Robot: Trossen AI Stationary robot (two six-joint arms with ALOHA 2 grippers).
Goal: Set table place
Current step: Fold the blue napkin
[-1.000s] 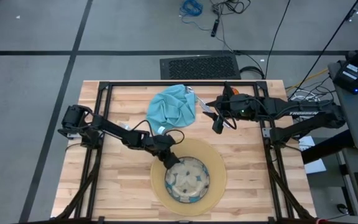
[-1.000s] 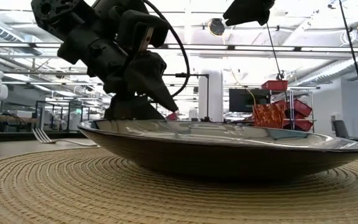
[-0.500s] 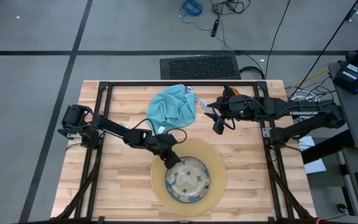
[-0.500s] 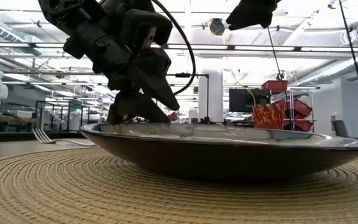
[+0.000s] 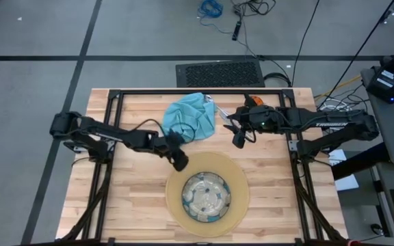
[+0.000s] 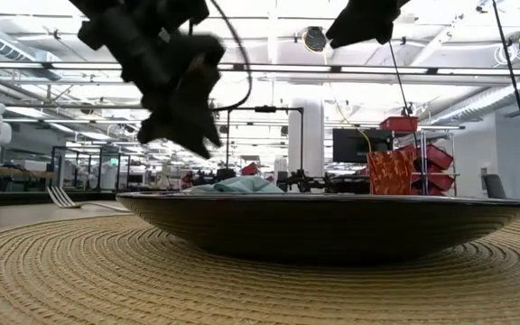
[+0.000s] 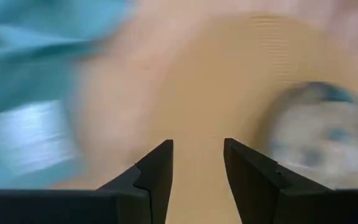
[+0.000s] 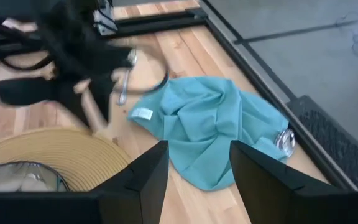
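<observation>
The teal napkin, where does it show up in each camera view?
High view: teal napkin at the table's far edge.
Low view: napkin peeking over the plate's rim.
Left wrist view: teal blur.
Right wrist view: centre.
Shared landmark: the round mat.

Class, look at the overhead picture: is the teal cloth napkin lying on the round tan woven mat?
No: the teal cloth napkin lies crumpled on bare planks near the table's far edge, apart from the round tan woven mat.
</observation>
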